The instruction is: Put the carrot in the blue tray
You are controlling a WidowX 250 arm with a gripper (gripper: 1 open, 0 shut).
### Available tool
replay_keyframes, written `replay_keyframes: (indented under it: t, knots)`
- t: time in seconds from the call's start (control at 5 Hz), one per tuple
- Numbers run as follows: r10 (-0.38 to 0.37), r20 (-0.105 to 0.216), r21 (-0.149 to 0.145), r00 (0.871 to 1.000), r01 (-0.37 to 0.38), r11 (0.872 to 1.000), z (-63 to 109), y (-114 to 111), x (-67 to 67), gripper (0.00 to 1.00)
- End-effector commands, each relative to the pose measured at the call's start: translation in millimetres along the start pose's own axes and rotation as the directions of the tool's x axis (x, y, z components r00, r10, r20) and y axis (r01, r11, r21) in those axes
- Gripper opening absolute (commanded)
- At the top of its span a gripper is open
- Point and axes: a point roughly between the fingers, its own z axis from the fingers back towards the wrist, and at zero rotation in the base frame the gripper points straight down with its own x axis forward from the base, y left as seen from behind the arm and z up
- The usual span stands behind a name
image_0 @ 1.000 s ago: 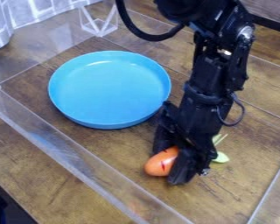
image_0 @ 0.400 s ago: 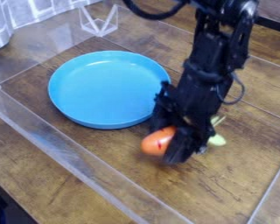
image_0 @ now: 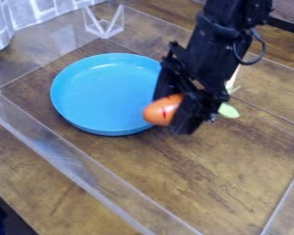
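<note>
The carrot is a small orange toy with a light green leaf top poking out on the far side of the fingers. My black gripper is shut on it and holds it in the air, just over the right rim of the blue tray. The tray is a round, shallow, bright blue dish lying on the wooden table with nothing in it. The black arm rises from the gripper toward the top right and hides the carrot's middle.
Low clear plastic walls stand on the wooden table around the tray. A folded clear plastic piece stands at the back left.
The gripper has lifted the carrot off the table and carried it up and left, from the tabletop right of the tray to above the tray's right rim.
</note>
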Motion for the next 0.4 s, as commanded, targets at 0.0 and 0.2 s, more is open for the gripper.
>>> replay_keyframes:
  t: [0.0,0.2]
  knots:
    - [0.021,0.106,0.026,0.994,-0.024,0.999,33.9,7.6,-9.0,0.00]
    - [0.017,0.120,0.020,0.993,-0.020,1.000,35.6,3.9,-11.7,0.00]
